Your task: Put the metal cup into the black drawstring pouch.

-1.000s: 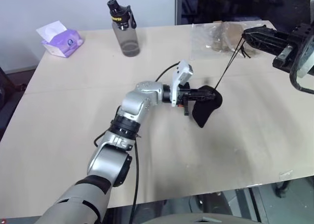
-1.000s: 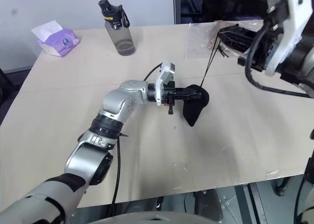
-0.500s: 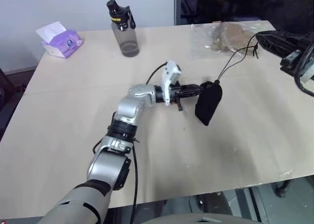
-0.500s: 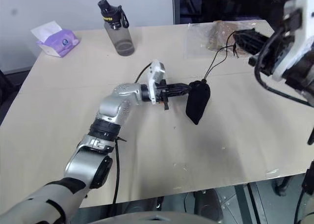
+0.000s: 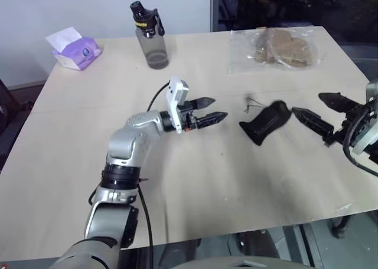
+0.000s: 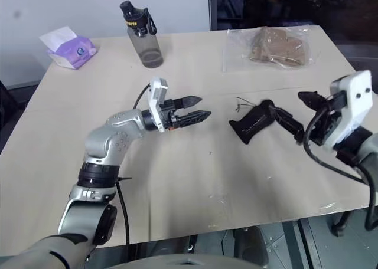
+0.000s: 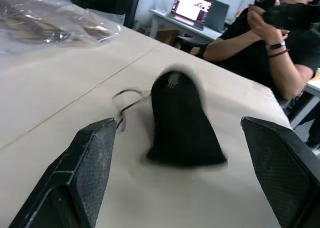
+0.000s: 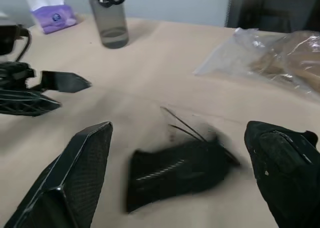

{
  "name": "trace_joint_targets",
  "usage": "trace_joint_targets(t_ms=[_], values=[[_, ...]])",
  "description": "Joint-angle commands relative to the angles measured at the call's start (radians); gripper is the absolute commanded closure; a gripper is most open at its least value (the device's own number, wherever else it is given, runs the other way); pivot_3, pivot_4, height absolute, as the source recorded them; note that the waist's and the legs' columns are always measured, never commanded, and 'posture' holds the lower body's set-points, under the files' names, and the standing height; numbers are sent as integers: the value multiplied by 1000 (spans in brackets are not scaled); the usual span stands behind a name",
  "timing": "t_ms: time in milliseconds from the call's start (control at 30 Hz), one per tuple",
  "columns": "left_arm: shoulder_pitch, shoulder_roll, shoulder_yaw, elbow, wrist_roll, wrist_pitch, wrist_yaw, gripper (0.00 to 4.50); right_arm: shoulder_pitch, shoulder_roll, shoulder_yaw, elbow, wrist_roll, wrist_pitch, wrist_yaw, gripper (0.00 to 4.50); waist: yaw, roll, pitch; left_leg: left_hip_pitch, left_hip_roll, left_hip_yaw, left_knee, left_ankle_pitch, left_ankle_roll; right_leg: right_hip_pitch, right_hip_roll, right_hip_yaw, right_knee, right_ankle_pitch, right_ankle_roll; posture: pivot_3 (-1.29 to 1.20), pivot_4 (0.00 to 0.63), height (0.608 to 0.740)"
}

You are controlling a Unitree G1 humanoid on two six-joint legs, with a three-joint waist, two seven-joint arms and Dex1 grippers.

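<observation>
The black drawstring pouch (image 5: 267, 122) is in mid-air above the bench (image 5: 195, 186), free of both grippers, its thin cord (image 5: 253, 103) loose in the air at about eleven o'clock from it. The pouch looks blurred in both wrist views, so its mouth cannot be made out with certainty. The metal cup cannot be picked out; it may be inside the pouch, but the fabric hides that.

The left gripper (image 5: 207, 111) is at nine o'clock of the pouch, a little apart from it, pointing toward it with its jaws spread and nothing between them. The right gripper (image 5: 322, 111) is at three o'clock of the pouch, jaws spread wide too, one fingertip (image 5: 299, 114) just beside the pouch's end.

At the far side of the bench stand a grey translucent bottle (image 5: 150, 36) with a black cap, a tissue pack (image 5: 75, 48) at nine o'clock of it, and a clear plastic bag (image 5: 277, 48) of brown contents at twelve o'clock of the pouch. A person (image 7: 260, 43) in black sits beyond the bench in the left wrist view.
</observation>
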Motion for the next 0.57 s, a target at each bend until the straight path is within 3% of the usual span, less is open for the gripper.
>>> trace_joint_targets(t_ms=[33,133,300,433,567], values=[[68,19,35,-110,-5,-38,38,343,101,22,64,-88,-101,-61,24,75,0,0,0,0,0,0,0,0,0,0,0,0,0,0,0,0,150,740],[151,41,103,-181,-79,22,70,171,235,82,101,-124,-246,-150,38,16,1,0,0,0,0,0,0,0,0,0,0,0,0,0,0,0,150,740],[347,78,182,-346,-64,16,182,171,495,180,137,-143,-530,-347,79,16,3,0,-1,0,0,0,0,0,0,0,0,1,-1,0,0,0,150,740],[526,115,281,-446,-72,12,233,171,691,256,121,-120,-636,-515,202,16,2,0,-1,2,1,0,-1,0,0,1,0,1,-1,0,0,0,150,740],[678,121,366,-519,-100,9,264,171,746,275,84,-45,-685,-627,307,16,2,0,-2,18,2,2,-3,-3,5,18,1,1,-4,-1,0,0,150,740]])
